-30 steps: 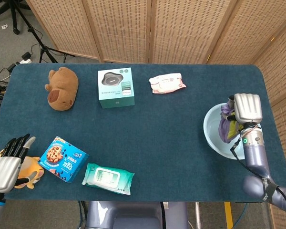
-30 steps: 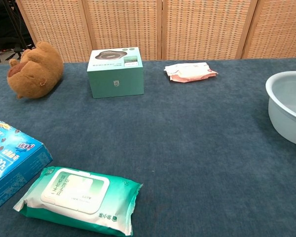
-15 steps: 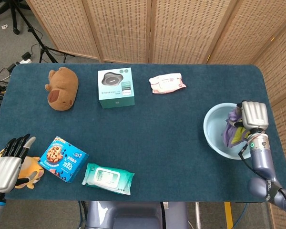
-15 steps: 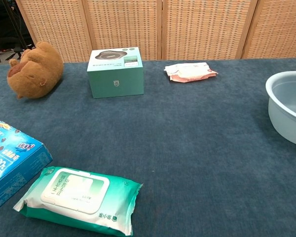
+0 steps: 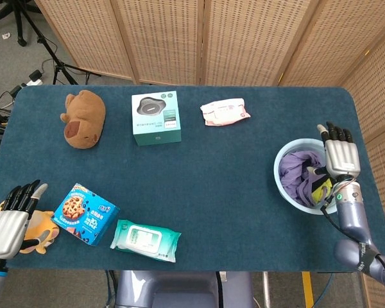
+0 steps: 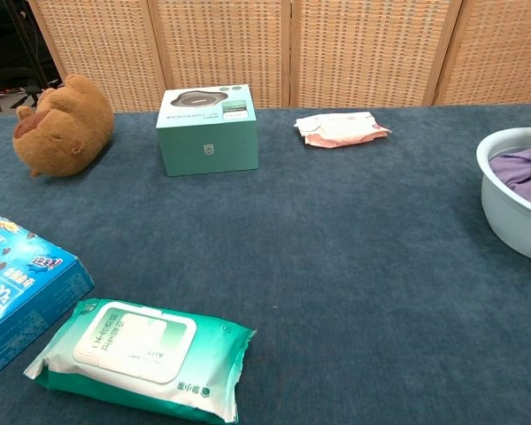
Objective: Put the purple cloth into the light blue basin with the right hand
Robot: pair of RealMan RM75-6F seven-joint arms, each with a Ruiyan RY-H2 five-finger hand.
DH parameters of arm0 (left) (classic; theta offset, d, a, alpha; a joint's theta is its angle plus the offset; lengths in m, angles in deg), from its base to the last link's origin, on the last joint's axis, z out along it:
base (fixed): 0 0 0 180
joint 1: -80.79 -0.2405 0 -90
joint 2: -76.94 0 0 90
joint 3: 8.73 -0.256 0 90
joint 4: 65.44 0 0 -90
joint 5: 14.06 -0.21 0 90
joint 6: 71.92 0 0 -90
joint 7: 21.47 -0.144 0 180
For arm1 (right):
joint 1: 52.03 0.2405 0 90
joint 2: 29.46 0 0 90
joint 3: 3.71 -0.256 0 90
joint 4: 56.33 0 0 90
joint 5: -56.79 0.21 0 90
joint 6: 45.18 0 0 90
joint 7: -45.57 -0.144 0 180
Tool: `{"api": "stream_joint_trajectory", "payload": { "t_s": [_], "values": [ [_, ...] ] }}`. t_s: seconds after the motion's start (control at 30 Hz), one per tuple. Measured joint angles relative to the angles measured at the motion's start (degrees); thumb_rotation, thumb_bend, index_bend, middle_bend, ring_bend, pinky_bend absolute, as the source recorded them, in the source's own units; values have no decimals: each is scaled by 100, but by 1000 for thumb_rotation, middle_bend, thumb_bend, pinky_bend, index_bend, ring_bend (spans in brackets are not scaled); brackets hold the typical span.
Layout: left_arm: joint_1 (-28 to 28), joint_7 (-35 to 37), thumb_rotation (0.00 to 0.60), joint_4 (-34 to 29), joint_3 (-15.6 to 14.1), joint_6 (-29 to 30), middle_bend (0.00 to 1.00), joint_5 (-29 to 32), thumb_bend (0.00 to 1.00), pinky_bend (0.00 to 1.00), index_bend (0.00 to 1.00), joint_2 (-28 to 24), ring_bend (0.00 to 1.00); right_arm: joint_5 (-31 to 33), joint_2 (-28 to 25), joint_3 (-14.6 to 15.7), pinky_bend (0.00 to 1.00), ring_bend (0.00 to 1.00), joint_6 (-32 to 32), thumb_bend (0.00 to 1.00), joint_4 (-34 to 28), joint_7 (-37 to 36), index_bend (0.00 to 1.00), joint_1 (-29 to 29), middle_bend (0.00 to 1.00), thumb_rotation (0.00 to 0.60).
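cloth [image 5: 299, 176]: lay bunched inside basin [image 5: 283, 190].
right robot hand [image 5: 339, 156]: released, fingers spread over basin's far-right rim.
left robot hand [image 5: 10, 220]: empty, well apart from basin.
handling: likely soft, light; pinch a raised fold.

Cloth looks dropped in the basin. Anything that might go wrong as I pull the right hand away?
The right hand hangs over the light blue basin's far rim with fingers spread; a low retreat might clip the rim and shove the basin. The purple cloth lies just beside the hand, so a finger could snag a fold and drag it out. Lifting straight up seems safest.
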Motion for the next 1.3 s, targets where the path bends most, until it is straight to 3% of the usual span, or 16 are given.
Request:
{"api": "stream_joint_trajectory", "payload": {
  "t_s": [0.2, 0.4, 0.6, 0.73, 1.03, 1.3],
  "values": [
    [5, -2, 600, 9, 11, -11, 0, 30, 185, 0, 0, -2, 0, -164, -76, -24, 0, 0, -150, 2, -178, -11, 36, -46, 0, 600],
    [15, -51, 600, 18, 7, -47, 0, 49, 185, 0, 0, 10, 0, -883, -219, 48, 0, 0, -685, 0, -640, -77, 20, -221, 0, 600],
    [11, -120, 600, 20, -1, -50, 0, 57, 185, 0, 0, 37, 0, -2171, -282, 441, 0, 0, -1653, 0, -1152, -219, 9, -727, 0, 600],
    [9, -158, 600, 28, 0, -58, 0, 81, 185, 0, 0, 53, 0, -2963, -220, 915, 0, 0, -2305, 0, -1269, -319, 9, -1227, 0, 600],
    [10, -321, 600, 58, 12, -56, 0, 119, 185, 0, 0, 136, 0, -3957, 285, 1648, 0, 0, -3349, 0, -605, -535, 9, -2183, 0, 600],
    [19, -429, 600, 98, 44, -58, 0, 183, 184, 0, 0, 202, 0, -4048, 483, 1709, 0, 0, -3364, 2, -28, -888, 9, -2529, 0, 600]
  ]
}}
